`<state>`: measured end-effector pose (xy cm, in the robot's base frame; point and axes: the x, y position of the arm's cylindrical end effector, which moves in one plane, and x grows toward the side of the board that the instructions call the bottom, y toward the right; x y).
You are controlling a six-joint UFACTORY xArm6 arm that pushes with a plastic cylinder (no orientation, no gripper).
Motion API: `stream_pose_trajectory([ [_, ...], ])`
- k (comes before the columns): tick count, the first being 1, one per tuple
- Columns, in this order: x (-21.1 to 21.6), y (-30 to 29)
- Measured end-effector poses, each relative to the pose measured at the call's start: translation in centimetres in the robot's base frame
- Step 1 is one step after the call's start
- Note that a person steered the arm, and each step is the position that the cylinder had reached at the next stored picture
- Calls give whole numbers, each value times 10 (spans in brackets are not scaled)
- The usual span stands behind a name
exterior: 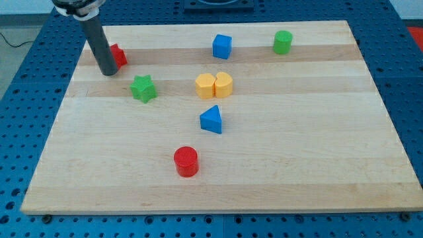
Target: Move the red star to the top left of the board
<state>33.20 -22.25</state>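
Observation:
The red star (pixel 119 55) lies near the board's top left corner, mostly hidden behind my dark rod. My tip (pixel 108 71) rests on the board just below and left of the red star, touching or nearly touching it. A green star (pixel 143 88) lies to the right of and below my tip.
The wooden board (pixel 297 165) carries a blue cube (pixel 222 46) and a green cylinder (pixel 283 41) near the top, two yellow blocks (pixel 215 85) side by side in the middle, a blue triangle (pixel 211 119) below them, and a red cylinder (pixel 186 161) lower down.

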Motion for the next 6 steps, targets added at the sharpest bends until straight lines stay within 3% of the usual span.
stream_pose_trajectory([
  [2,-47,-17],
  [4,-33,27],
  [6,-63,10],
])
